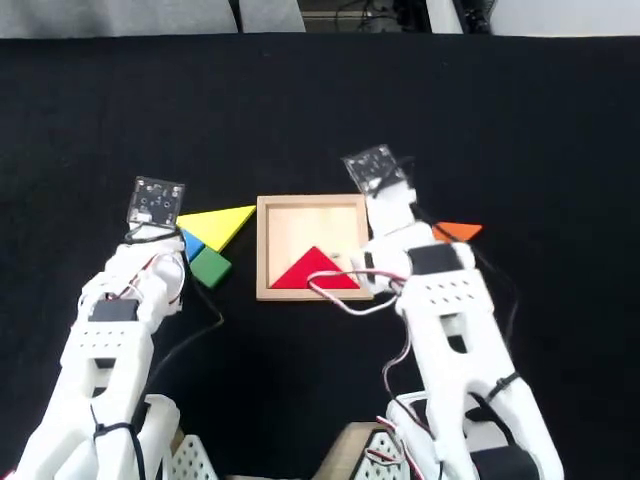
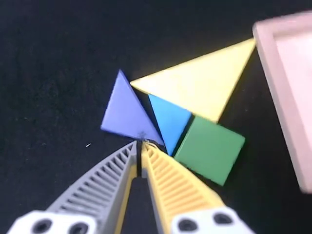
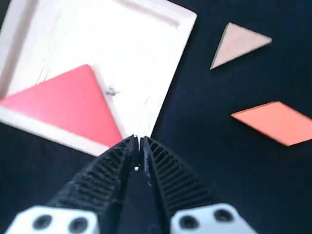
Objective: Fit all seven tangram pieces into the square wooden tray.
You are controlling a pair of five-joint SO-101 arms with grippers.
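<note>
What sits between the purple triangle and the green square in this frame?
The blue triangle lies between the purple triangle and the green square; the left wrist view shows this.

A black table [image 1: 300,110] meets pale grey surfaces [image 1: 120,15] beyond.

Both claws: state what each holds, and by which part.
Nothing is held. The left claw is shut, tips by the purple triangle; the right claw is shut by the wooden tray corner.
</note>
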